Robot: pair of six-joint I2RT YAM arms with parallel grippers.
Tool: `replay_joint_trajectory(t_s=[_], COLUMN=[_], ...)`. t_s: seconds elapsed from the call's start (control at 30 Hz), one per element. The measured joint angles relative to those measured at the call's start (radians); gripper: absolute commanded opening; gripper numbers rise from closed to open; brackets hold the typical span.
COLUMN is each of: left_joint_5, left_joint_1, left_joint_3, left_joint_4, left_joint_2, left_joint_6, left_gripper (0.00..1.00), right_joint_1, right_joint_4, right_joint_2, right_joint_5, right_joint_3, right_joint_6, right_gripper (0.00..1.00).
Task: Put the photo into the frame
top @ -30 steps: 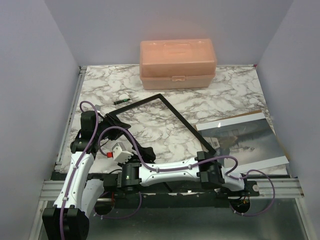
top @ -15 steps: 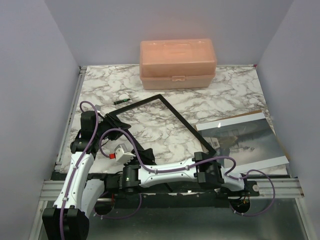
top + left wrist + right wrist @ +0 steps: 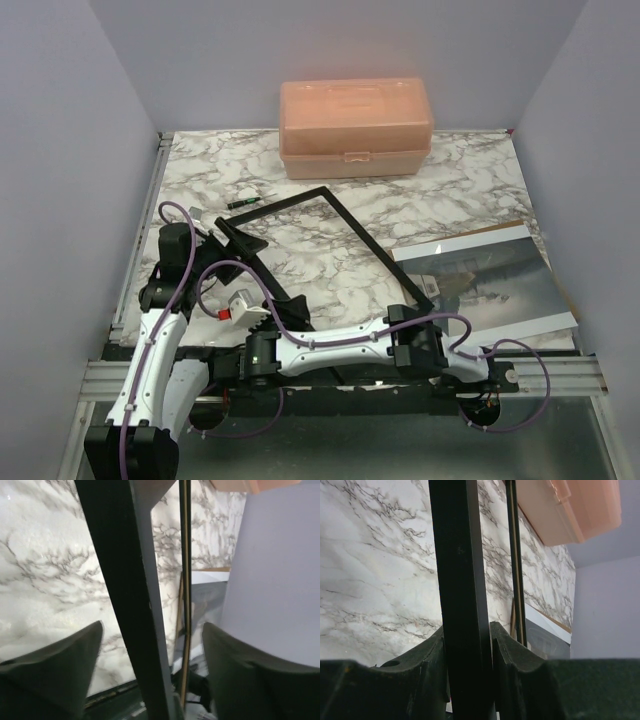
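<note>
The frame is a thin black rectangle with an open middle, set at an angle across the middle of the marble table. My left gripper is at its far-left corner. In the left wrist view the left gripper is open, and the frame's bar runs between the spread fingers without touching them. My right gripper reaches across to the frame's left side. In the right wrist view the right gripper is shut on the black bar. The photo, grey with a white border, lies face up at the right.
A peach plastic box stands at the back centre. A small dark pen-like object lies just beyond the frame's far-left side. A brown backing panel shows under the photo's far edge. Walls close in on both sides.
My right gripper has closed onto the frame's left bar. My left gripper has opened and let go of the bar at the far-left corner. The frame and the photo have stayed put.
</note>
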Motion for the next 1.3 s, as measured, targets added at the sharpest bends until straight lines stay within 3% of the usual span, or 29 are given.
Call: replay_joint_trajectory(t_s=[0.07, 0.4, 0.63, 1.03, 1.3], left_joint_5=[0.003, -0.006, -0.096, -0.213, -0.226], left_joint_1=[0.000, 0.000, 0.000, 0.000, 0.000], left_joint_3=[0.000, 0.054, 0.145, 0.276, 0.279], left_joint_4=[0.004, -0.021, -0.103, -0.202, -0.225], left_joint_2=[-0.013, -0.109, -0.198, -0.304, -0.304], left_joint_6=[0.003, 0.026, 0.065, 0.140, 0.158], left_gripper=[0.98, 0.98, 0.99, 0.99, 0.98], right_joint_1=[0.000, -0.001, -0.014, -0.117, -0.266], right_joint_4=[-0.004, -0.024, -0.005, 0.232, 0.441], right_joint_2=[0.000, -0.004, -0.073, -0.409, -0.665], right_joint_5=[0.005, -0.005, -0.074, -0.328, -0.534], right_joint_3=[0.000, 0.035, 0.079, -0.008, -0.219], right_joint_6=[-0.005, -0.027, -0.077, -0.208, -0.214], right_gripper=[0.01, 0.01, 0.01, 0.01, 0.01])
